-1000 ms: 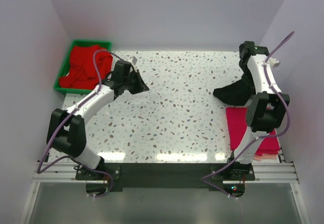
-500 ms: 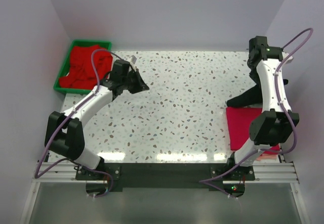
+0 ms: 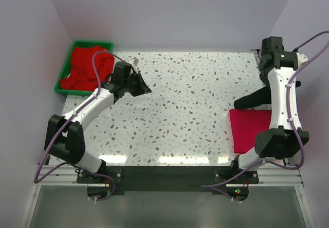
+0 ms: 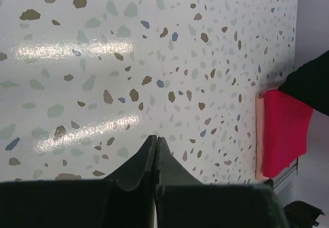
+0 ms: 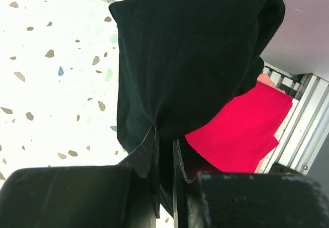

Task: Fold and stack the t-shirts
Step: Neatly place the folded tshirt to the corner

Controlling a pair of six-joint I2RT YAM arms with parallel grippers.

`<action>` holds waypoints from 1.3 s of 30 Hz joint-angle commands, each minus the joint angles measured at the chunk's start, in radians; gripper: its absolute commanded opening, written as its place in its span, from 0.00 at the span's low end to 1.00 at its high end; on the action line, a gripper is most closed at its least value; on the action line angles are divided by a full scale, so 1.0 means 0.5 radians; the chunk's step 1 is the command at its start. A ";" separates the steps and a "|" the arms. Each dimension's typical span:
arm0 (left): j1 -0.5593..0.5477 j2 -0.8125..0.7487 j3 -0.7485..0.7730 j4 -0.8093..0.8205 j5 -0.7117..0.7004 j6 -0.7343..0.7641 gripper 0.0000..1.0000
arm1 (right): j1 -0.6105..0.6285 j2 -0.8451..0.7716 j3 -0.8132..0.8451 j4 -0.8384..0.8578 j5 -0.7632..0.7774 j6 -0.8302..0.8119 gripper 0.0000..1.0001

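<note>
1. Jaws: left gripper has its tips pressed together on nothing. The right gripper is pinched almost closed on a fold of the black shirt.
2. Surface: white speckled table with glare strips along the near edge and plain pale walls on three sides.
3. Left gripper hovers over bare table at the far left, just beside the green tray.
4. Red shirts lie crumpled in that tray, spilling over its right rim.
5. Black shirt is bunched and hangs off the right gripper at the far right. From above, its long axis runs left-right with the loose end to the left (whether it touches the cloth below, cannot tell).
6. Pink shirt lies folded flat at the right near corner, long axis near-to-far, right under the black bunch's near edge.
</note>
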 commanded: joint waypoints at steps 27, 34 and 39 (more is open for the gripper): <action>-0.076 -0.298 -0.357 0.239 0.130 0.005 0.04 | -0.009 -1.328 -0.846 -0.041 -0.418 -0.511 0.99; -0.076 -0.457 -0.373 0.205 0.053 0.032 0.14 | -0.003 -1.454 -1.144 0.499 -1.130 -0.683 0.99; -0.073 -0.556 -0.416 0.193 -0.045 0.054 0.19 | 0.116 -1.442 -1.337 0.802 -1.354 -0.671 0.99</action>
